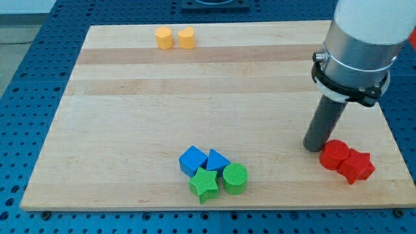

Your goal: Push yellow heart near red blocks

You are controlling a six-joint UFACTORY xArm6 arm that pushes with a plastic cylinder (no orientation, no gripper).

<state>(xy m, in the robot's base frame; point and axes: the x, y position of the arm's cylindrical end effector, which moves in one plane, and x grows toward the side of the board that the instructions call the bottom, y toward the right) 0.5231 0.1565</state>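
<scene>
Your yellow heart (187, 38) sits at the upper left of the frame, near the board's (130, 130) top edge, just beside a yellow hexagonal block (164, 38). The two red blocks, a rounded one (335, 155) and a star (357, 166), touch each other at the lower right. My tip (314, 147), a plain rod with nothing to spread or pinch, stands just left of the rounded red block, well apart from the heart. At lower centre, two blue blocks (192, 160) (217, 160), a green star (205, 185) and a green cylinder (235, 179) cluster together.
</scene>
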